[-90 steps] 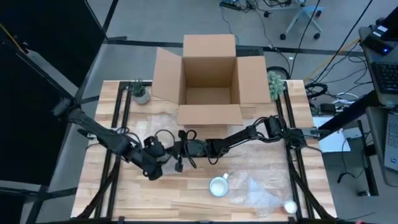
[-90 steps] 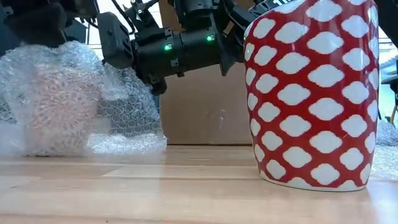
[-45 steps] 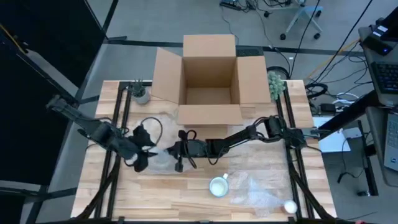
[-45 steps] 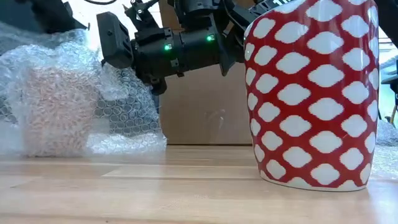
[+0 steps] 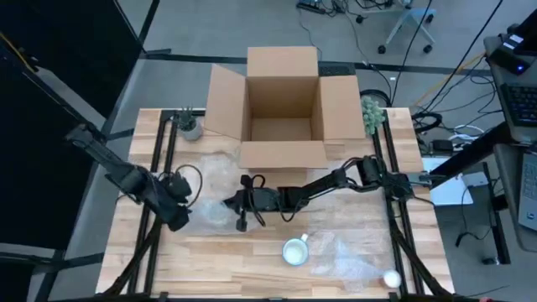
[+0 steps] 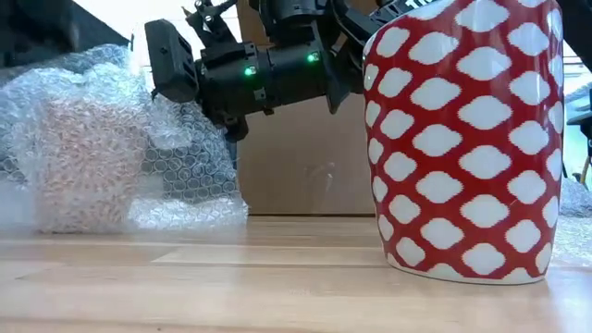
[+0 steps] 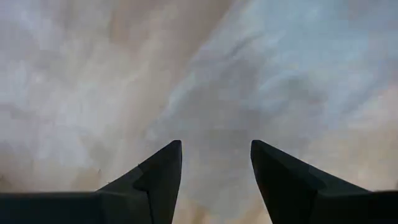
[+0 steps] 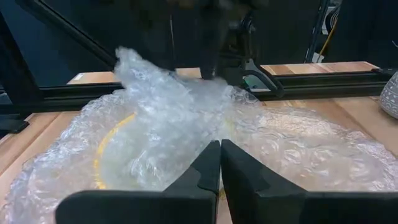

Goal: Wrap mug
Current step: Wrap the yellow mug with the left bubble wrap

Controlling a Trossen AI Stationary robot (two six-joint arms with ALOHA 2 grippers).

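Wood-plank desk (image 5: 252, 268), open box (image 5: 282, 109) at 12 o'clock. Bubble wrap (image 5: 214, 197) w/ mug (image 6: 85, 166) inside, desk centre-left. Right gripper (image 8: 221, 163) fingers shut, pinching wrap edge at 3 o'clock of bundle. Left gripper (image 7: 214, 168) fingers wide, empty, at 9 o'clock. Judgement: keep right pinch firm, left folds loose flap over, snug. Wrap clear, crinkly, springy. Second mug (image 6: 467, 139), glossy red-white, unwrapped at 6 o'clock.
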